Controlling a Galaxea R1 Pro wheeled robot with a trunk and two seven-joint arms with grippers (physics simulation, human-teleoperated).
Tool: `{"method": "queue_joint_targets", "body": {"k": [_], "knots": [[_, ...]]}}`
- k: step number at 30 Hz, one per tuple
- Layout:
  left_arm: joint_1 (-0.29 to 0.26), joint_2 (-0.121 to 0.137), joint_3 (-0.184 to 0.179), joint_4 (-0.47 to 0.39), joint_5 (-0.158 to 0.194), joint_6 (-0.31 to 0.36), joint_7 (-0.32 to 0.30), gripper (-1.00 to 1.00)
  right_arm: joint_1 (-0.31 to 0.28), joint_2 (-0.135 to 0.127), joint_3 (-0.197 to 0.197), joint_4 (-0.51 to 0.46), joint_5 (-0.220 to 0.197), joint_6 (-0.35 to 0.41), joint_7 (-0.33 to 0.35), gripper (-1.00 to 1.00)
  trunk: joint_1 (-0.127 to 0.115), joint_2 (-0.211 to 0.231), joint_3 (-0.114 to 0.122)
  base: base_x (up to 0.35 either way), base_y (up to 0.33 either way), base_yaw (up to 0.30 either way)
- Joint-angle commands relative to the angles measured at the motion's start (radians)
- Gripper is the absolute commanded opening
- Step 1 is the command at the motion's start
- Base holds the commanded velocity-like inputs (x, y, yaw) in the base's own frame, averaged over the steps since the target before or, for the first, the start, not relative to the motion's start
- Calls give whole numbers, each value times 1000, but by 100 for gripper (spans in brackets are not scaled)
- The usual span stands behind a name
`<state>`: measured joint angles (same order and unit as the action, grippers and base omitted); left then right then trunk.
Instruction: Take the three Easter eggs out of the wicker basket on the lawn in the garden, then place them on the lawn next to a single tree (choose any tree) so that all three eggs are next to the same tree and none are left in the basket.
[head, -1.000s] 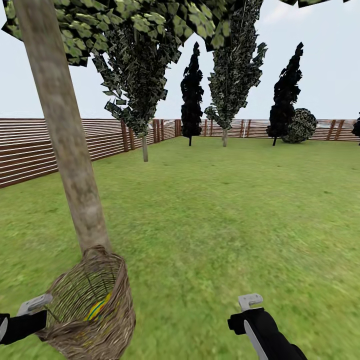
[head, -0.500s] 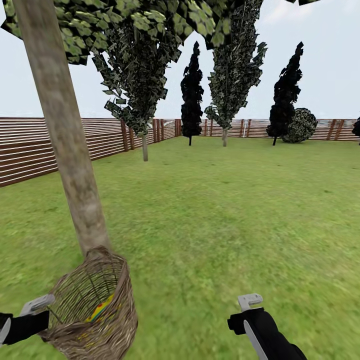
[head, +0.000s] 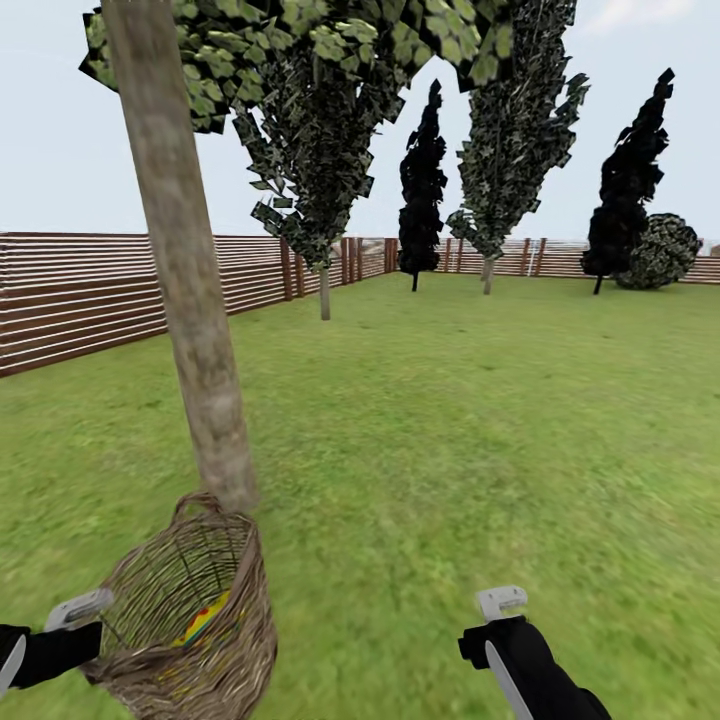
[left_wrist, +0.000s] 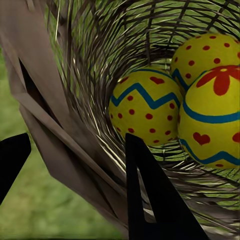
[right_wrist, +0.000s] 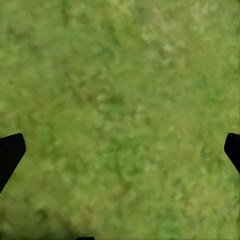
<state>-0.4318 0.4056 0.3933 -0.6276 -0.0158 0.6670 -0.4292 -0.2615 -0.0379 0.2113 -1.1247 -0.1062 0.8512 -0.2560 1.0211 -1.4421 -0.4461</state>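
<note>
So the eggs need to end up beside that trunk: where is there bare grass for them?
Bare lawn runs from the tree trunk rightward, ahead of the right gripper. It is crowded at the trunk's foot on the left, where the wicker basket hangs in the left gripper.

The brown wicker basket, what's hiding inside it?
Inside the brown wicker basket sit three yellow eggs with red dots and blue zigzags. The eggs cover the basket's bottom, so anything underneath stays unseen.
</note>
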Motion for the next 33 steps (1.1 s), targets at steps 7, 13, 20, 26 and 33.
{"method": "queue_joint_targets", "body": {"k": [7, 13, 20, 26, 33], "knots": [[-2, 1, 7, -1, 6, 8, -5, -100, -1, -1, 3, -1, -12, 3, -10, 100, 27, -50, -21, 0, 0, 289], [-2, 1, 6, -1, 7, 8, -5, -100, -1, 0, 3, -1, -12, 3, -10, 100, 50, -92, -37, 0, 0, 289], [-2, 1, 6, -1, 7, 8, -5, -100, -1, 0, 2, -1, -12, 3, -10, 100, 77, -141, -56, 0, 0, 289], [-1, -1, 6, -1, 7, 7, -5, -100, -1, -1, 2, -1, -14, 2, -8, 100, 100, -183, -74, 0, 0, 90], [-1, -2, 7, 0, 8, 6, -3, -100, -1, -1, 3, -1, -16, 5, -5, 100, 127, -232, -96, 0, 0, 0]]}}
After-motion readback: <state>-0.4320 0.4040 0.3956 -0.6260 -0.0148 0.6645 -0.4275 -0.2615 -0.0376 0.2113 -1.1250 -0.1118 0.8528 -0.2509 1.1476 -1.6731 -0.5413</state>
